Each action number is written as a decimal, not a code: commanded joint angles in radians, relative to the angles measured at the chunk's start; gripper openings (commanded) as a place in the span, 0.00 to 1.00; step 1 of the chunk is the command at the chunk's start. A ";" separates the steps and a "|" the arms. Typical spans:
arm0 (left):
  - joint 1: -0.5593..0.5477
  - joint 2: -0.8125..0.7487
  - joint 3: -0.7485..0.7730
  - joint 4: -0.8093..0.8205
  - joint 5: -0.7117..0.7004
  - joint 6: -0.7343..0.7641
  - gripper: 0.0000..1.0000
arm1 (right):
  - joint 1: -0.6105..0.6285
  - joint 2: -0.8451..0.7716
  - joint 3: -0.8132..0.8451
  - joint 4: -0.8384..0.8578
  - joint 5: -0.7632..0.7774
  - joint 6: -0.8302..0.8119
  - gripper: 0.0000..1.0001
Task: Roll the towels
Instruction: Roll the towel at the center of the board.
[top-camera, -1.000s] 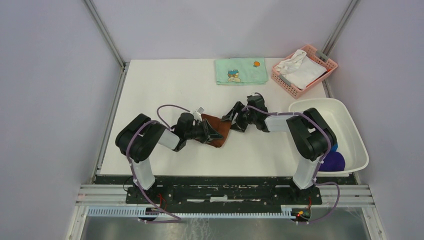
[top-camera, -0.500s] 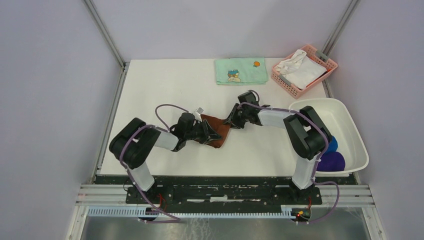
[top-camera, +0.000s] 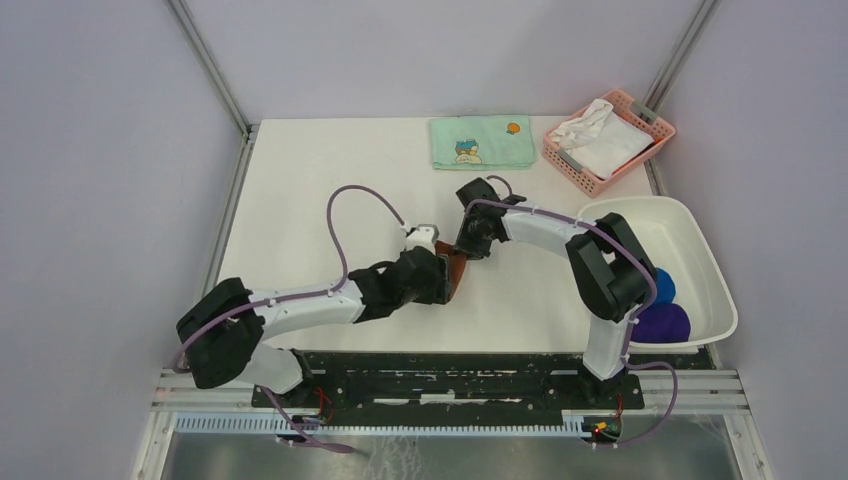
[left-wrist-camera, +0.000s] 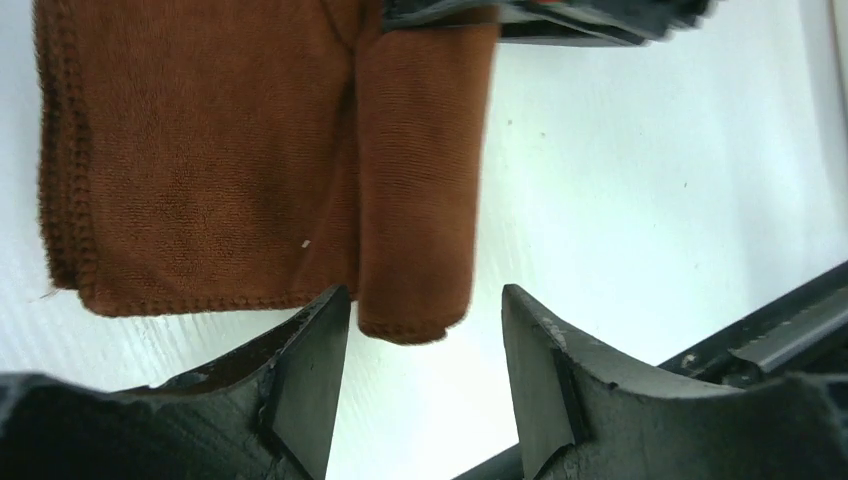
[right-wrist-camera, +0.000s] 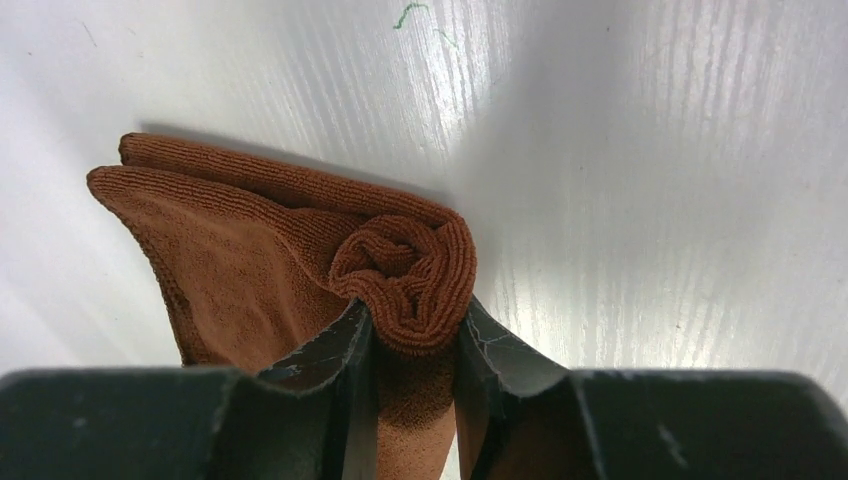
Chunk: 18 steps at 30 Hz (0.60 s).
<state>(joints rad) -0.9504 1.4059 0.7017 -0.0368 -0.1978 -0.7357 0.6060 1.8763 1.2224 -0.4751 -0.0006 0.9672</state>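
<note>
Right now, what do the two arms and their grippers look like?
Both the left arm and right arm have white links between bulky black joints, with a lilac cable looping along each. The left gripper and right gripper are black, with two wedge-shaped fingers tapering to blunt tips. No markings show.

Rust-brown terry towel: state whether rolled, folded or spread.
Partly rolled: the rust-brown terry towel has one edge wound in a spiral, held by the right gripper; the rest lies flat.
</note>
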 joint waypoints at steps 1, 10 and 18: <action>-0.157 0.018 0.147 -0.168 -0.397 0.123 0.64 | 0.008 0.015 0.029 -0.111 0.075 -0.015 0.23; -0.321 0.277 0.357 -0.212 -0.678 0.249 0.66 | 0.010 0.021 0.050 -0.134 0.070 -0.014 0.24; -0.346 0.458 0.425 -0.239 -0.741 0.263 0.64 | 0.009 0.017 0.051 -0.136 0.063 -0.012 0.24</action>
<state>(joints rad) -1.2861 1.8137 1.0760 -0.2615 -0.8402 -0.5102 0.6117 1.8805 1.2549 -0.5610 0.0280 0.9676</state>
